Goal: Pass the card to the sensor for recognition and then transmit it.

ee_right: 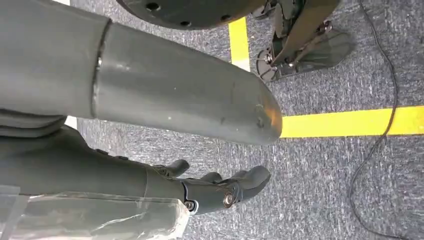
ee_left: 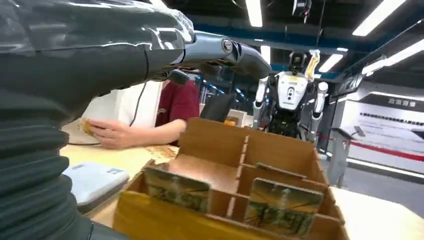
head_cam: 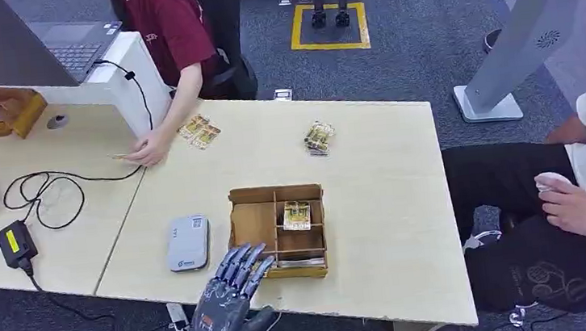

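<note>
Left hand (head_cam: 233, 289) hovers at the near edge of the cardboard box (head_cam: 248, 218), fingers spread and holding nothing — the card (head_cam: 296, 215) sits in its compartment. Pickup, sensor (head_cam: 188, 242) scan and handover all remain — right hand (ee_right: 220, 192) hangs empty over the floor.

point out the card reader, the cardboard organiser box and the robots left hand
card reader (head_cam: 188, 243): head view, middle of its grey top face.
cardboard organiser box (head_cam: 250, 224): head view, bare floor of its left compartment.
left hand (head_cam: 232, 283): head view, middle of the hand, where the fingers begin.
</note>
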### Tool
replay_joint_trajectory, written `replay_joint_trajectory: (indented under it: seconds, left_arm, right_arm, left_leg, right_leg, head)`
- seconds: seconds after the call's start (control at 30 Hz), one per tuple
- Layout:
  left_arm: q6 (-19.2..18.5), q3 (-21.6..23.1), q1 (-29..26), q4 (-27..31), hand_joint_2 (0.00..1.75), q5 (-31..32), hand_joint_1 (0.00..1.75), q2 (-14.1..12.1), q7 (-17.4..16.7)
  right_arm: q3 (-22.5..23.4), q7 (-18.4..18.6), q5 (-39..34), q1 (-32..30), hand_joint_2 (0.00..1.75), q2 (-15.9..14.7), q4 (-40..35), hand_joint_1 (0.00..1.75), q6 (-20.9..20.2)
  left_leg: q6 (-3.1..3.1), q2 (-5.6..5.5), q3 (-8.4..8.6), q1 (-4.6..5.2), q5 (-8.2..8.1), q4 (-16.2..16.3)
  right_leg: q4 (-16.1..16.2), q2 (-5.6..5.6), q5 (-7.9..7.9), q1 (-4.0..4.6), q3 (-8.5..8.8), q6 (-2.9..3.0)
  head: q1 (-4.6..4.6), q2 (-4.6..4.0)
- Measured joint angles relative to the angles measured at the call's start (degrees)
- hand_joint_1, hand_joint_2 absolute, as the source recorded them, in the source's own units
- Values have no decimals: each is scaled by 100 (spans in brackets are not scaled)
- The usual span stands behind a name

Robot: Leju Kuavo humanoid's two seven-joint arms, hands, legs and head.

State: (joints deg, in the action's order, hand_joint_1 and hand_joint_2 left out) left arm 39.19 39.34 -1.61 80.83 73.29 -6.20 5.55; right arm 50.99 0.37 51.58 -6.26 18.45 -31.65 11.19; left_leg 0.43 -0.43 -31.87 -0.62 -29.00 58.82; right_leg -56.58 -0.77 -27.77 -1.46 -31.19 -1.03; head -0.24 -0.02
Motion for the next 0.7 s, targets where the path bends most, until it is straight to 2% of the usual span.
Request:
replay_joint_trajectory:
  seconds: [0.27, 0.7]
  left_arm:
    - [0, -61, 257, -357, 175, 24, 0, 310, -74]
    - [0, -238, 502, -1141, 175, 53, 0, 529, -197]
  right_arm:
    - [116, -118, 144, 205, 0, -63, 356, 0, 129]
    - [133, -280, 245, 458, 0, -206, 890, 0, 321]
  left_leg:
    - [1, 1, 3, 0, 2, 0]
    - [1, 3, 2, 0, 2, 0]
  right_leg:
    - [0, -1, 2, 0, 1, -1]
    - [0, -2, 2, 0, -1, -1]
  head:
    - [-2, 0]
    - [-2, 0]
